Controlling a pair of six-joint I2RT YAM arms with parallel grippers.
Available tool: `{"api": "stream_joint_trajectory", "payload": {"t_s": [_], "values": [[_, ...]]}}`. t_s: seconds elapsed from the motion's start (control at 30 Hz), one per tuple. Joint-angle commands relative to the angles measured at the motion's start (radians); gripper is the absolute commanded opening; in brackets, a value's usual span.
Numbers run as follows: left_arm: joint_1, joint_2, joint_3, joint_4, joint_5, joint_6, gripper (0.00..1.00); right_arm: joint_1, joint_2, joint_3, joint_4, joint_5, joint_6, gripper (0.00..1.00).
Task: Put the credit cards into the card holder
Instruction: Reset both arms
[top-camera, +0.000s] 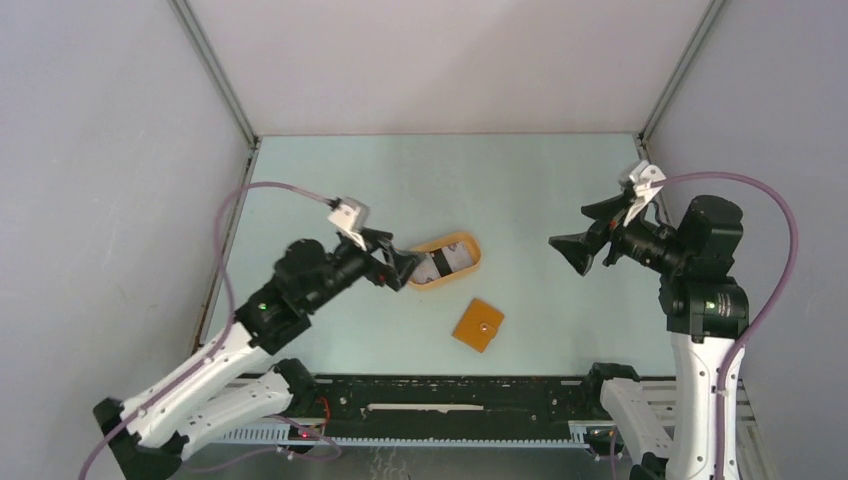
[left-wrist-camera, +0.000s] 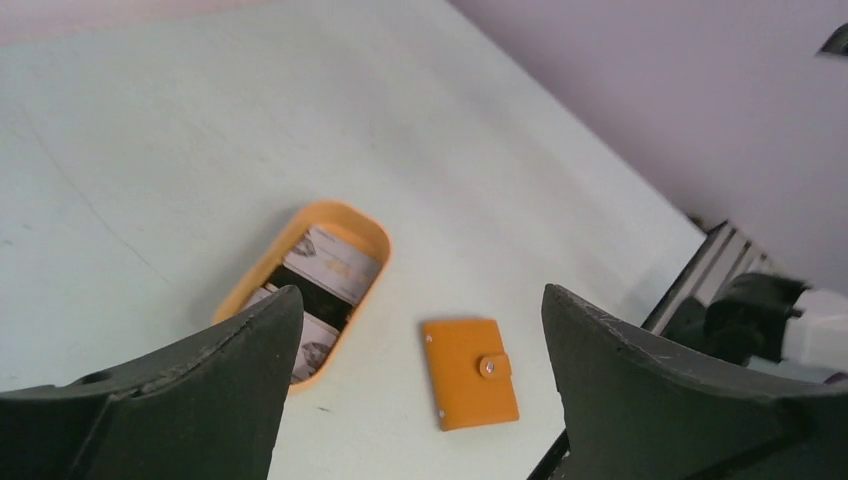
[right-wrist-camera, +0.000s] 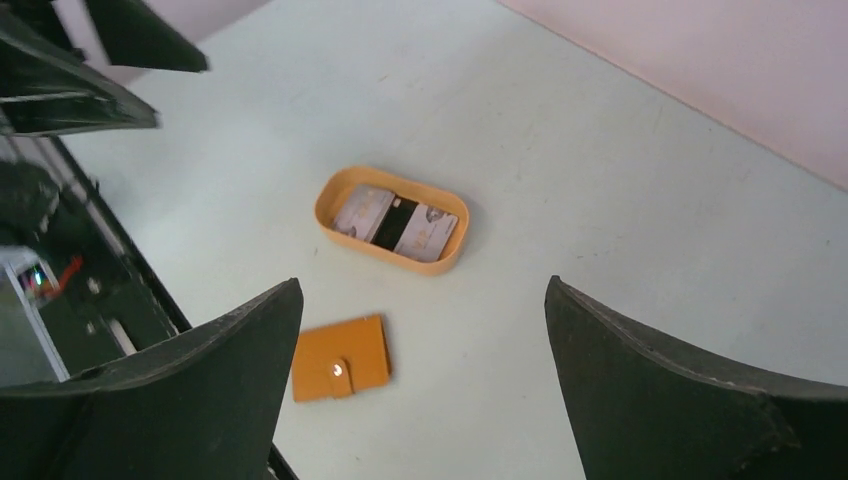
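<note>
The card holder (top-camera: 478, 324) (left-wrist-camera: 470, 372) (right-wrist-camera: 340, 358) is a small orange-brown wallet lying flat and snapped shut on the table near the front. The credit cards (top-camera: 440, 264) (left-wrist-camera: 330, 262) (right-wrist-camera: 400, 222), pale ones and one dark, lie in an oval orange tray (top-camera: 462, 238) (left-wrist-camera: 355, 212) (right-wrist-camera: 330, 215). My left gripper (top-camera: 400, 262) (left-wrist-camera: 420, 292) hangs above the tray's left end, jaws wide open and empty. My right gripper (top-camera: 572, 228) (right-wrist-camera: 422, 282) is raised to the right of the tray, also open and empty.
Grey walls close in the pale table on the left, back and right. A black rail (top-camera: 440, 395) with the arm bases runs along the near edge, just in front of the card holder.
</note>
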Motion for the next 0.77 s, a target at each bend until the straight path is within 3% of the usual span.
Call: {"api": "stream_joint_trajectory", "payload": {"t_s": [0.0, 0.1, 0.2, 0.43, 0.73], "values": [[0.187, -0.060, 0.172, -0.209, 0.261, -0.027, 0.94, -0.010, -0.023, 0.041, 0.137, 0.165, 0.328, 1.00], [0.355, -0.042, 0.252, -0.288, 0.426, -0.026, 0.95, -0.030, -0.019, 0.066, 0.132, 0.169, 0.365, 1.00], [0.468, -0.022, 0.286, -0.323, 0.490, -0.029, 0.97, -0.047, -0.021, 0.091, 0.116, 0.168, 0.400, 1.00], [0.480, -0.054, 0.274, -0.331, 0.428, 0.013, 1.00, -0.052, -0.019, 0.149, 0.065, 0.217, 0.406, 1.00], [0.480, -0.113, 0.191, -0.306, 0.400, 0.042, 1.00, -0.053, 0.031, 0.127, 0.096, 0.168, 0.370, 1.00]]}}
